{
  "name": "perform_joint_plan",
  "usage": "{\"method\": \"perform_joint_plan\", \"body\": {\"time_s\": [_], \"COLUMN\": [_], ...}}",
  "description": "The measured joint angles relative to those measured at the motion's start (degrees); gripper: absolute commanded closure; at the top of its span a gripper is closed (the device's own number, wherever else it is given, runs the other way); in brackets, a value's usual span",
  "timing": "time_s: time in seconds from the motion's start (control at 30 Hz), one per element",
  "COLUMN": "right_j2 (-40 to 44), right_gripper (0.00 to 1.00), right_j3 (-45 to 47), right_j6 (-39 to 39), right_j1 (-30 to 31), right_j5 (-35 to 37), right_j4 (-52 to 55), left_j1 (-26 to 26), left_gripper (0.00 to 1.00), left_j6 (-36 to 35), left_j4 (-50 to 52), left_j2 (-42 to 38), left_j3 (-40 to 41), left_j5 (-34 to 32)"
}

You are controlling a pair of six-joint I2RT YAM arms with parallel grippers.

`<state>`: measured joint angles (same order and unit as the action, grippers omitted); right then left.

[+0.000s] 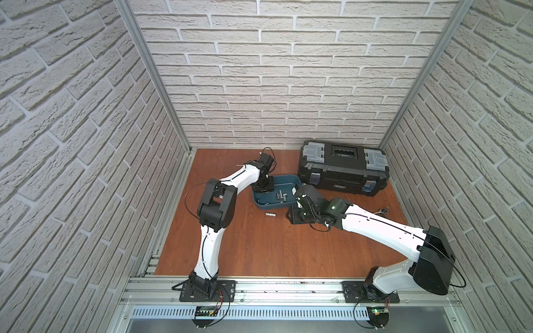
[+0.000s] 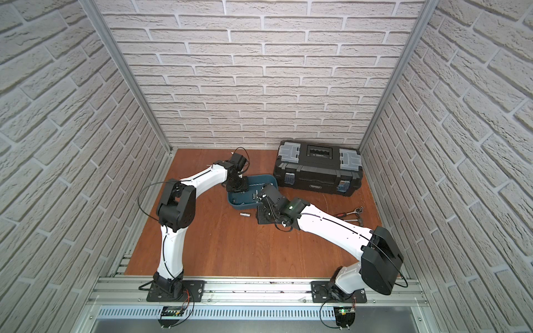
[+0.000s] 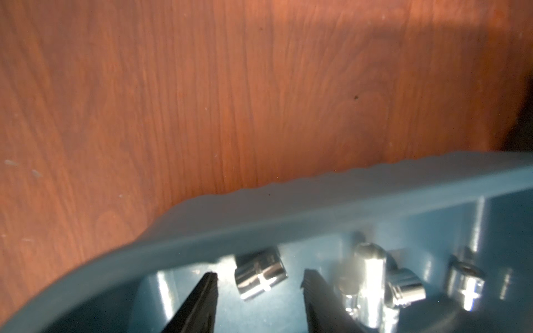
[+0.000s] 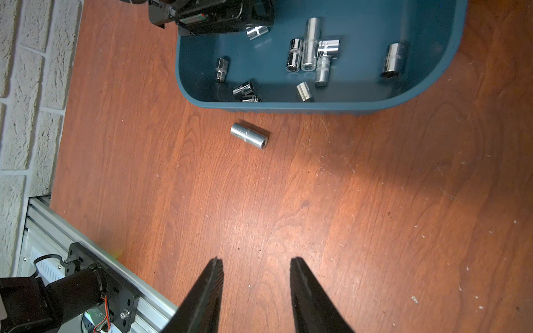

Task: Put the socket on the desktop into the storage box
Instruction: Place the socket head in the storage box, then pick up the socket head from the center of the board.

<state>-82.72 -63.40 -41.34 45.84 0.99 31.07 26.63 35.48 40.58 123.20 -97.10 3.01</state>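
Socket (image 1: 270, 214) is only a small silver speck in both top views, where the wrists hide the fingers. Closer, it is a matte silver hollow cylinder lying on its side on the desktop (image 4: 375, 216), just beside the storage box (image 4: 288, 106). The right gripper (image 4: 256, 260) is spread and empty. The left gripper (image 3: 258, 274) is spread inside the box, gripping nothing, in a blurred view.

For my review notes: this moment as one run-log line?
left gripper: open over storage box | right gripper: open, empty | socket: lying on desktop

Bright overall; left wrist view blurred, sockets (image 3: 261, 274) glaring.
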Motion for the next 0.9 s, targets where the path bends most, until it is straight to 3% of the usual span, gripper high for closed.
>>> {"method": "perform_joint_plan", "body": {"time_s": [0.47, 0.9], "right_j2": [-1.0, -10.3], "right_gripper": [0.54, 0.48], "right_j3": [-1.8, -7.6], "right_j6": [4.8, 7.8], "right_j1": [0.0, 0.7], "right_j5": [-1.0, -2.8], "right_j4": [1.7, 1.4], "left_j1": [0.0, -1.8], "left_gripper": [0.32, 0.25], "left_j6": [-0.4, 1.9], "left_j4": [-2.0, -5.6], "left_j2": [-17.3, -41.6], "left_j3": [11.7, 36.7], "left_j5": [2.6, 5.2]}}
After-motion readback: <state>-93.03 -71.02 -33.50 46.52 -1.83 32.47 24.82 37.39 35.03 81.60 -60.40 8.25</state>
